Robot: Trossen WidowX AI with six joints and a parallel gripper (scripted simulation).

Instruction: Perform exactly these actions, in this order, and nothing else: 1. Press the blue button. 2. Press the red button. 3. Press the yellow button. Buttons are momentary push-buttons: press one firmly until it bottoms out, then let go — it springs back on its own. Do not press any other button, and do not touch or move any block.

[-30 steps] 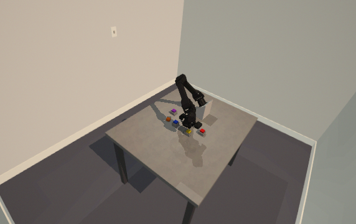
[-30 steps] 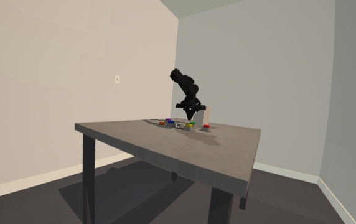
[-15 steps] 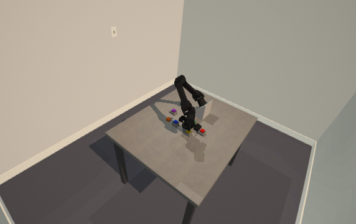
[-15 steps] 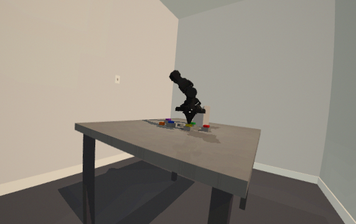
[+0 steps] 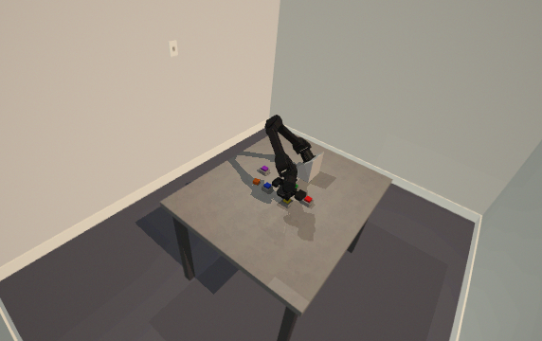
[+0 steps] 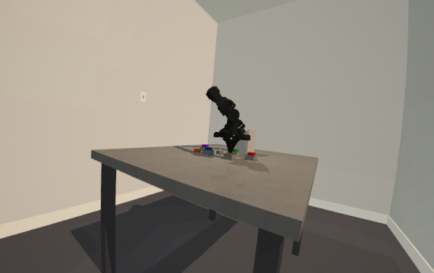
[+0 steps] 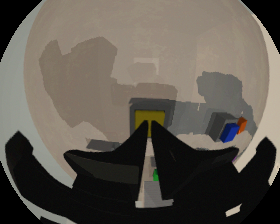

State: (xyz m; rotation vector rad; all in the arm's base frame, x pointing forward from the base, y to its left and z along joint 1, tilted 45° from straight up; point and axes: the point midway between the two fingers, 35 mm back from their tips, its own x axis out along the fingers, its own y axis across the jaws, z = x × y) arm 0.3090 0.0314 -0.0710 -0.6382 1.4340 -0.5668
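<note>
My gripper is shut and holds nothing. Its fingertips are down on the yellow button, whose cap sits low in its grey housing. The blue button stands left of the gripper in the top and exterior views, its cap raised. The red button stands to the right in the top and exterior views, its cap raised. It cannot be made out in the wrist view. The fingertips hide part of the yellow cap.
A green button is just behind the gripper. An orange block lies beside the blue button. A purple button is farther back. A pale upright panel stands behind the red button.
</note>
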